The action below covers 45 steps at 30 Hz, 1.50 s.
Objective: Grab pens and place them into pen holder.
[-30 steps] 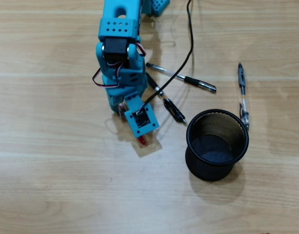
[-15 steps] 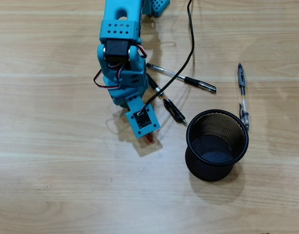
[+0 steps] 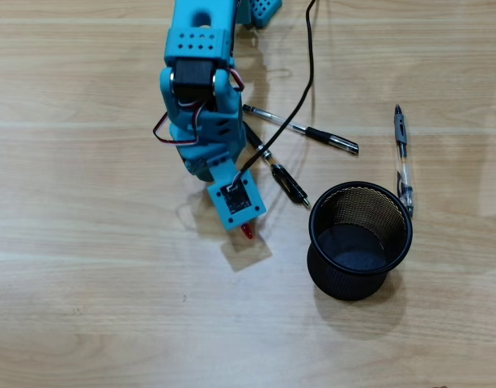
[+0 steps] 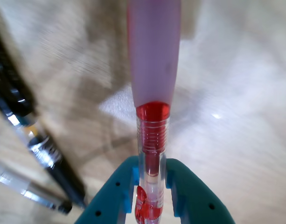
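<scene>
In the wrist view the gripper (image 4: 152, 196) is clamped on the red pen (image 4: 152, 140), which stands nearly upright between the teal fingers (image 4: 189, 196); two black pens (image 4: 45, 149) lie beside it on the table (image 4: 236, 93). The grab looks done (a carry comes next); the pen holder (image 3: 359, 240) stands well to the right overhead, empty as far as shows, a grey-blue pen (image 3: 403, 158) touching its far rim; the move calls for lifting clear of that rim.

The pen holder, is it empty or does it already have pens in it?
Empty. In the overhead view the pen holder shows only its bare dark bottom; three pens lie on the table, and the gripper holds the red pen.
</scene>
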Available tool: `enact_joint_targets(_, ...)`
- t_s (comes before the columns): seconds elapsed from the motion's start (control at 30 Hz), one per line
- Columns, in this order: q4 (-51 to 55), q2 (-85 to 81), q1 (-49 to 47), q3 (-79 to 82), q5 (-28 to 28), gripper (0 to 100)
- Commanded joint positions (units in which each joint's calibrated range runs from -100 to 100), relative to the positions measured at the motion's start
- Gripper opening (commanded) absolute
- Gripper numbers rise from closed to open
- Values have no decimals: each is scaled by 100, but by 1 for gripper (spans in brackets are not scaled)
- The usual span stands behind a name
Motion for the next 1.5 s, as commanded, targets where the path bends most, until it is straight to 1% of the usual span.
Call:
enact_joint_targets(0.0, 439, -1012, 228, -573, -3, 2)
enact_joint_targets(0.27, 835, -2440, 509, -330, -3, 2)
enact_joint_targets(0.5, 749, -3431, 582, 680, -28, 2)
enact_joint_targets(0.63, 603, -3834, 391, 815, -38, 2)
enact_joint_targets(0.7, 215, -4027, 209, 815, -59, 2)
enact_joint_targets(0.9, -1007, -4372, -544, 878, -485, 2)
enact_joint_targets(1.13, -2393, -4405, -1606, 1239, -1227, 2)
enact_joint_targets(1.27, -3693, -4355, -2042, 1815, -1445, 2)
enact_joint_targets(1.47, -6078, -4162, -2478, 2996, -1720, 2)
